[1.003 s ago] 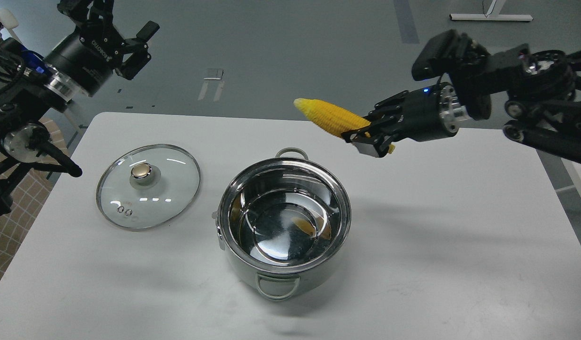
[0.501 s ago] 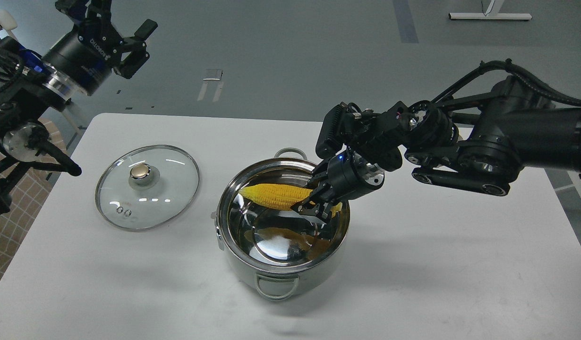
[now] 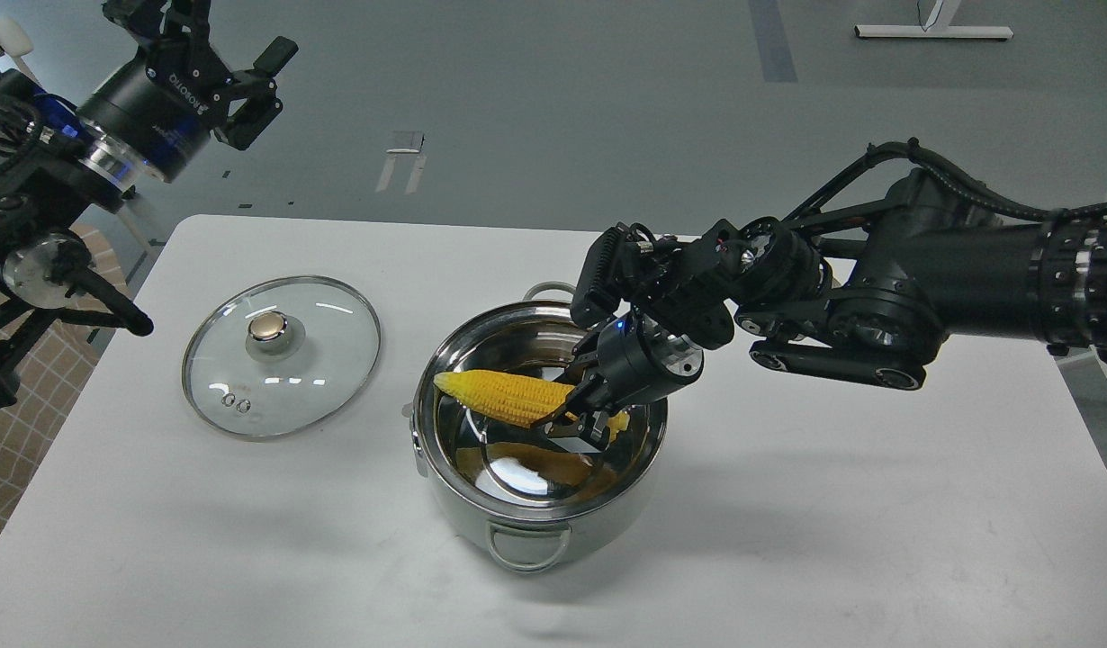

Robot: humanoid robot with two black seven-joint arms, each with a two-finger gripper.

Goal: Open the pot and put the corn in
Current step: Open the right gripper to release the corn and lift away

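Observation:
The shiny steel pot (image 3: 481, 504) stands open in the middle of the white table. My right gripper (image 3: 579, 421) is shut on the thick end of the yellow corn (image 3: 499, 396). It holds the corn inside the pot's mouth, tip pointing left toward the rim, and the corn's reflection shows on the pot's mirror bottom. My left gripper (image 3: 220, 54) is open and empty, raised high at the upper left, far from the pot.
The round glass lid (image 3: 282, 355) with its gold knob lies flat on the table (image 3: 832, 504) left of the pot. My right arm reaches in across the table's right half. Bare table lies in front of and right of the pot.
My right gripper carried the corn from above the table's far right down and left into the pot's mouth, then a little lower and further left. The left arm barely moved.

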